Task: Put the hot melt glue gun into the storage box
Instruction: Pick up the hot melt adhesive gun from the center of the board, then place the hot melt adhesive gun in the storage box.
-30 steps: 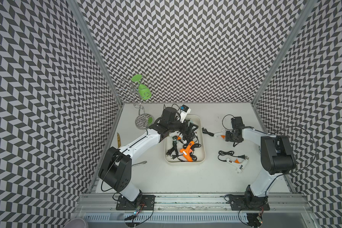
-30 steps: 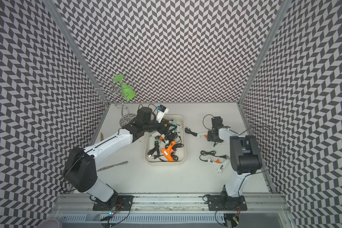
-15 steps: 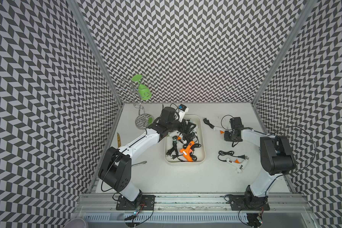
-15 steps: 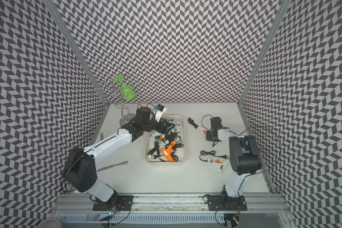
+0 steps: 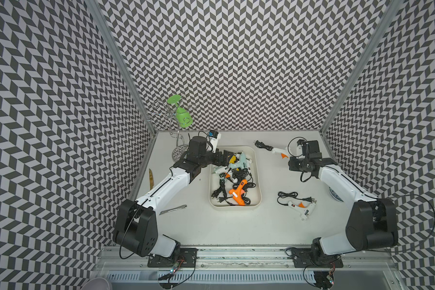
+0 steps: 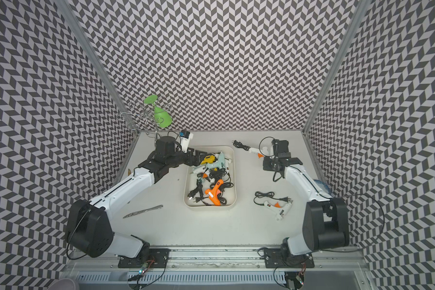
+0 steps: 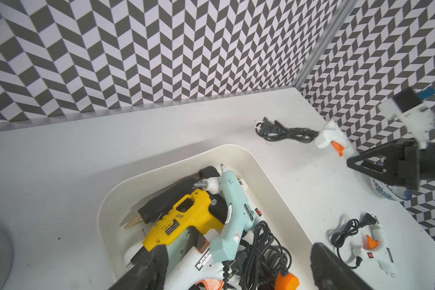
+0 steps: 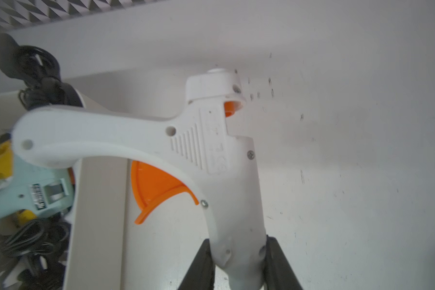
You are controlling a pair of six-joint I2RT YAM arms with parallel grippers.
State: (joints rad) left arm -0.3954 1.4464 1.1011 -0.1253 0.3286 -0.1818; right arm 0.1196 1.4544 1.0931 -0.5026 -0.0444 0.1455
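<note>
Squeezing the white glue gun (image 8: pixel 211 150) is the right gripper (image 8: pixel 239 263); left gripper (image 7: pixel 236 271) gapes wide, empty

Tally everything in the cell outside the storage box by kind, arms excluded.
Glue guns: 2, the held white glue gun and the loose white glue gun
Blue-patterned bowl: 1
Wire rack: 1
Green goblet: 1
Metal utensil: 1
Yellowish strip: 1
Total: 7

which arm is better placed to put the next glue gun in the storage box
Right. The right gripper is shut on the white glue gun near the storage box; the left gripper hangs open and empty above the box.
</note>
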